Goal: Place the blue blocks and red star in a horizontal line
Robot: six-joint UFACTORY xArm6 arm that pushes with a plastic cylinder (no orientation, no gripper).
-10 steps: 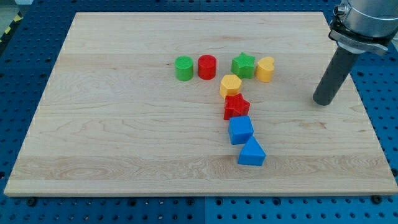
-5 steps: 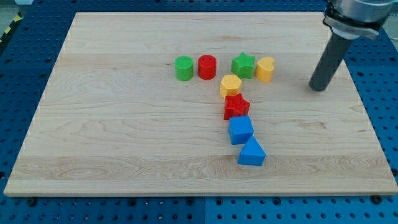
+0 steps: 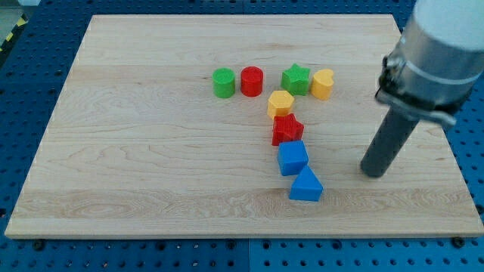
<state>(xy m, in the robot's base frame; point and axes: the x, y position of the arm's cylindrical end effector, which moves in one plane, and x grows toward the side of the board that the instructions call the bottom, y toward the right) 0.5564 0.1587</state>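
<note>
My tip (image 3: 372, 174) rests on the wooden board (image 3: 136, 151) to the right of the blue blocks, apart from them and touching none; the arm carries no jaws, only a straight dark rod, so there is nothing to open or close. Nearest to the tip on its left sit the blue triangular block (image 3: 305, 185) and, just beyond it and touching, the blue cube (image 3: 292, 158), its faces turned slightly askew. The red star (image 3: 287, 129) touches the cube's far side, so the three run in a leaning column from near to far, close to the board's middle. The yellow hexagon (image 3: 280, 102) sits against the star's far side. Farther still, a row holds the green cylinder (image 3: 223, 82) and red cylinder (image 3: 252, 80) side by side, then the green star (image 3: 296, 78) and a rounded yellow block (image 3: 323, 83), these two touching. Bare wood spreads wide across the left half, and a strip of it lies between the triangular block and the near edge. Right of the tip, a narrower band of board runs to the right edge, beyond which blue perforated table (image 3: 469, 159) shows.
</note>
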